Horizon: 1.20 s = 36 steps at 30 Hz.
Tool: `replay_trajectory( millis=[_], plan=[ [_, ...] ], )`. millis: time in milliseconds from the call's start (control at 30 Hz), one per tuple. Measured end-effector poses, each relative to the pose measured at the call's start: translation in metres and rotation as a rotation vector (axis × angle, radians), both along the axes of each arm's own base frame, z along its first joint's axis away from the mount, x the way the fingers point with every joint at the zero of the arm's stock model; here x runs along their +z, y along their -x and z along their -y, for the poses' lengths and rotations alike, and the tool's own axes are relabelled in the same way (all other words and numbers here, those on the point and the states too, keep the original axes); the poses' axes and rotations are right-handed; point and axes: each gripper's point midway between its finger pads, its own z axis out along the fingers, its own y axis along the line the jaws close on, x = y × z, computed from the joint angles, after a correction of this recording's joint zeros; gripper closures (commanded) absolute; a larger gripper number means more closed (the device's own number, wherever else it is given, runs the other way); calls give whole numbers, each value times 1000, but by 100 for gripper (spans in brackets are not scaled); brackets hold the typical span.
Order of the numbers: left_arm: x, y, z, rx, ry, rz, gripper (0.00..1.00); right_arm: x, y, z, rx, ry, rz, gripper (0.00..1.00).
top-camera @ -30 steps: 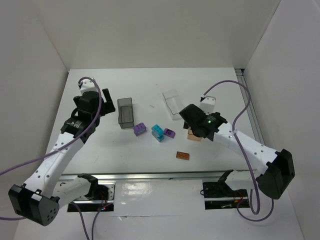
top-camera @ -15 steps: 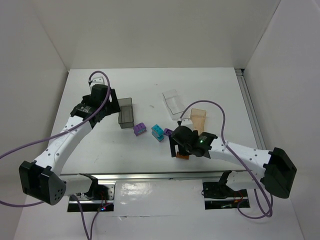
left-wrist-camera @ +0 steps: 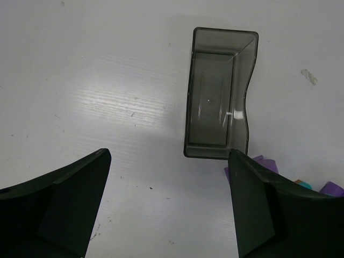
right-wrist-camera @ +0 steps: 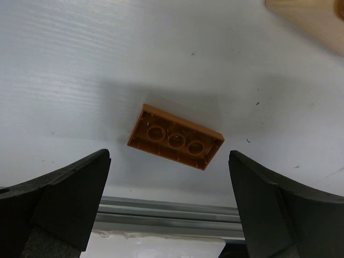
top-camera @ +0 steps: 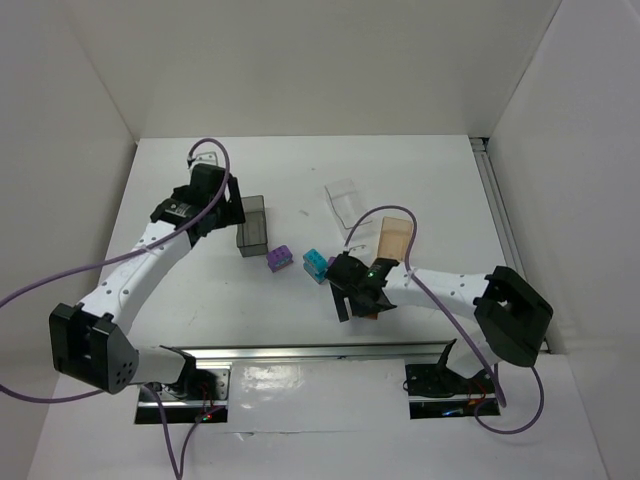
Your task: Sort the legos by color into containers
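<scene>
The flat orange-brown plate lies underside up on the table, between and just beyond the open jaws of my right gripper. In the top view my right gripper covers most of the plate. My left gripper is open and empty, just left of the smoky dark grey container. That container is empty. One purple brick and the cyan brick lie mid-table. The second purple brick peeks past my left fingertip. The tan container and the clear container sit further back.
The metal rail at the table's near edge runs just below the orange plate. White walls enclose the table on the left, back and right. A corner of the tan container shows at the top right of the right wrist view.
My right gripper swung from the tan container forward and left and came down over the orange plate. My left gripper moved lower, closer to the dark grey container.
</scene>
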Motion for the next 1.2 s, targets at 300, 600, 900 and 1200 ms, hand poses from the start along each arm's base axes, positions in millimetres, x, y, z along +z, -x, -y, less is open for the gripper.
replay_trajectory(
  millis=[300, 600, 900, 1200],
  plan=[
    [-17, -5, 3, -5, -11, -51, 5, -18, 5, 7, 10, -28, -54, 0],
    [-30, -7, 4, -7, -20, -86, 5, -18, 5, -4, -109, -166, -29, 0],
    [-32, -7, 7, -16, -23, -94, 5, -17, -5, -24, -332, -196, 53, 13],
    [-37, -10, 8, -19, -27, -108, 5, -19, -13, -30, -402, -110, 121, 38]
  ],
)
